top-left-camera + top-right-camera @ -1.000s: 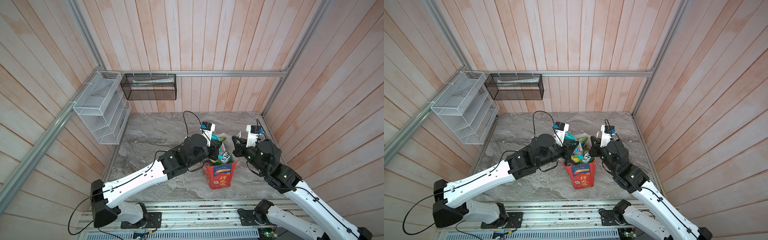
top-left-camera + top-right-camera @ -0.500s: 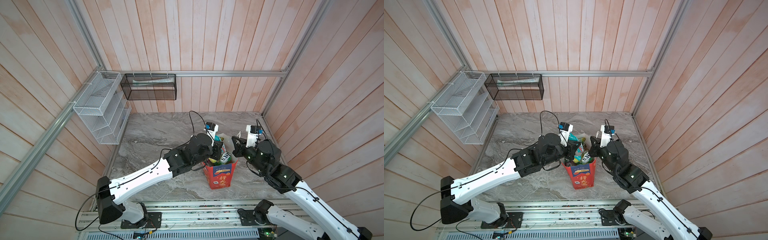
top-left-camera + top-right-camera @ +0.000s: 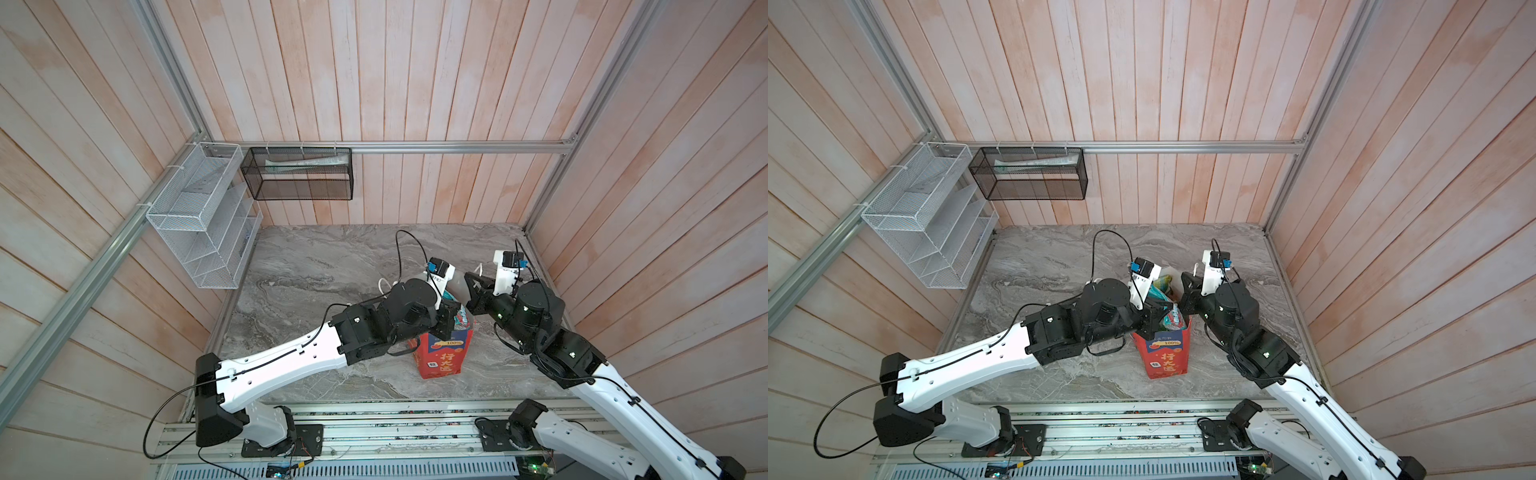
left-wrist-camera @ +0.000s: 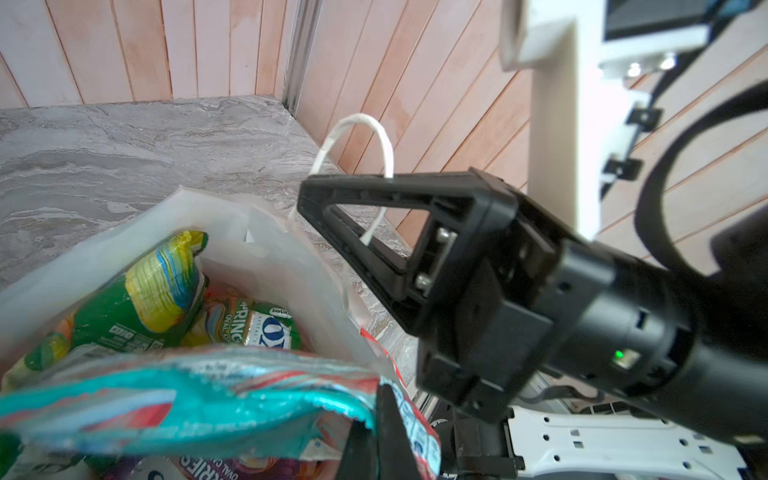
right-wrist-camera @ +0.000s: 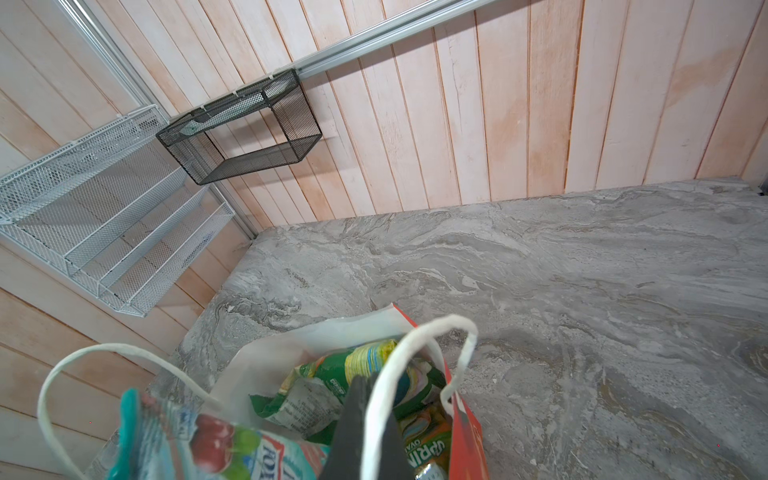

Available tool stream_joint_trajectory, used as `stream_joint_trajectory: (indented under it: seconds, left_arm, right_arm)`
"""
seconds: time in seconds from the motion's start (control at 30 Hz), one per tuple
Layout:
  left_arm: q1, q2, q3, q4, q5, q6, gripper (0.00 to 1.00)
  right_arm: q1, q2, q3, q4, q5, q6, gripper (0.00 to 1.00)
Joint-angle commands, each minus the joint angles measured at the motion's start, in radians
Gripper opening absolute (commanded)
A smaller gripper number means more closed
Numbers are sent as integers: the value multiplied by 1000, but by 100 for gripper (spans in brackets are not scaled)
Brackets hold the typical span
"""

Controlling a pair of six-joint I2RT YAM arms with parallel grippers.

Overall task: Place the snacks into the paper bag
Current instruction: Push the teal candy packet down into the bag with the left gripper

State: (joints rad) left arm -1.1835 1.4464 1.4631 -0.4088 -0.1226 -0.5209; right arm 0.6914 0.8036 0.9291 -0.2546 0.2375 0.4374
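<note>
Glossy teal plastic pouch (image 4: 166,407) pinched by left claw (image 4: 374,424) over tall red paper bag (image 3: 1166,357), right claw (image 4: 307,199) closed at one o'clock rim

Bag mouth: the paper bag (image 3: 442,357), lower middle of the frame, is bulging with snacks (image 4: 137,299), leaving little room inside.
Over it: the left gripper (image 4: 376,415) is pinching a teal snack (image 4: 187,403) across the mouth, and the closed right gripper (image 4: 302,197) is crowding the other side.
Table: the grey table (image 3: 316,270) is lying bare at middle left.
Upper left: the white rack (image 3: 199,224) and black basket (image 3: 299,174) are sticking out from the walls.
</note>
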Motion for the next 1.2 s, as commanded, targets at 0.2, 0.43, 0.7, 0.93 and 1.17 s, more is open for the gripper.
stream_joint_trajectory:
  seconds: [0.2, 0.43, 0.7, 0.93, 1.17]
  left_arm:
    - [-11, -59, 12, -8, -175, 14, 0]
    - [-11, -46, 5, -10, -273, 15, 0]
    - [-11, 52, 60, -38, -322, 44, 0]
    - [-5, 118, 86, -53, -337, 53, 0]
    - [41, 198, 111, -72, -292, 48, 0]
  right_arm:
    - [8, -12, -5, 36, 1, -8, 0]
    - [7, -9, -3, 37, -1, -8, 0]
    - [7, 2, -2, 36, -2, -8, 0]
    - [7, 2, -2, 36, -4, -8, 0]
    - [7, 2, -3, 37, -5, -8, 0]
